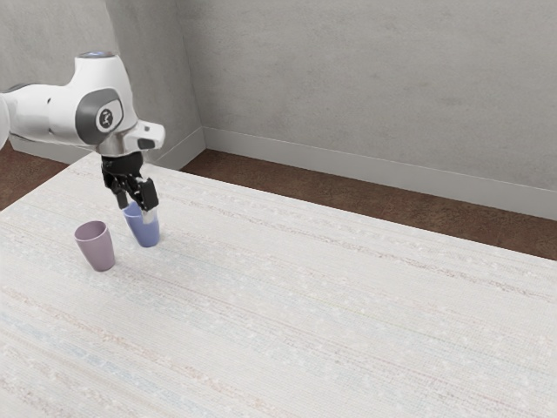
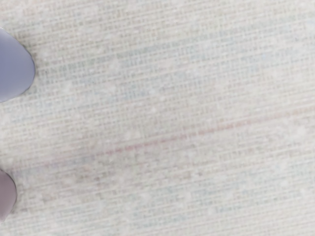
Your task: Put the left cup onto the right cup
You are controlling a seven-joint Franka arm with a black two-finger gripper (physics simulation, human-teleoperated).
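Two cups stand upright on the pale woven table (image 1: 331, 305) at the exterior view's left. The mauve cup (image 1: 94, 245) is the left one and the blue cup (image 1: 144, 230) is just to its right and slightly farther back. My gripper (image 1: 139, 204) hangs beside the blue cup, its black fingertips overlapping the cup's rim in the exterior view. The fingers stand apart, and I see no grip on the cup. Both cups rest on the table. In the wrist view the blue cup (image 2: 12, 66) and the mauve cup (image 2: 6, 194) show as blurred shapes beside the hand.
The table stretches wide toward the exterior view's right and front. Beyond its far edge lie a brown floor (image 1: 392, 196) and a grey wall (image 1: 374, 78). The white arm (image 1: 78, 109) comes in from the upper left.
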